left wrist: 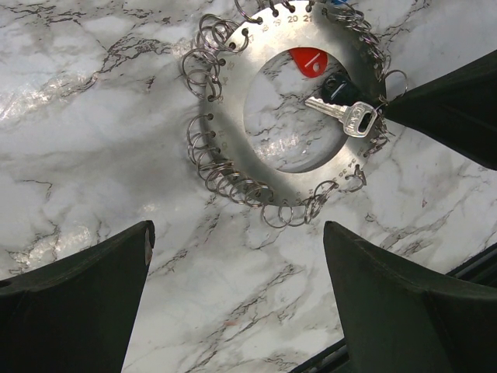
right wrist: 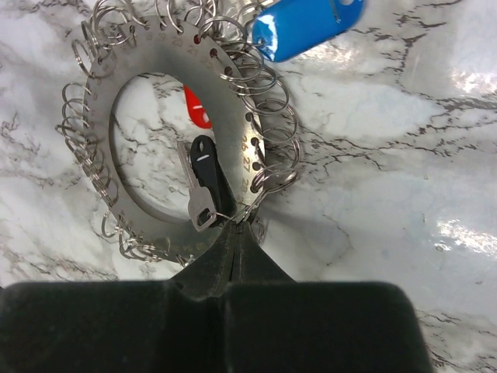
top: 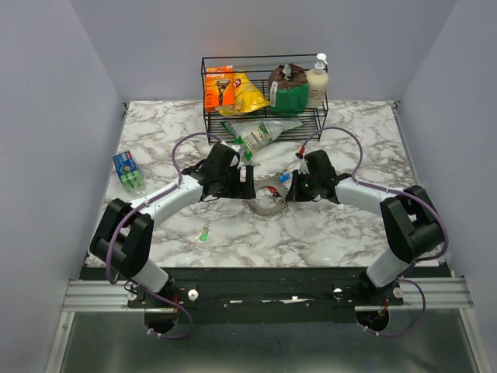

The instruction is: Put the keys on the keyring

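Now silver key (right wrist: pixel 194 198) points blade-first away from closed right gripper (right wrist: pixel 233 225); left gripper (left wrist: pixel 237 233) gapes.

The left arm (top: pixel 167 198) and right arm (top: pixel 363 193) have white links between bulky black joints. A thin purple cable (top: pixel 175 159) loops along each. Both bases sit on a black plate (top: pixel 264 281) in front of a silver slotted rail (top: pixel 93 294). The left gripper (left wrist: pixel 237 233) has matte black, wedge-shaped fingers (left wrist: pixel 78 303). The right gripper (right wrist: pixel 233 227) is the same black, its fingers (right wrist: pixel 233 260) tapering to a narrow tip.
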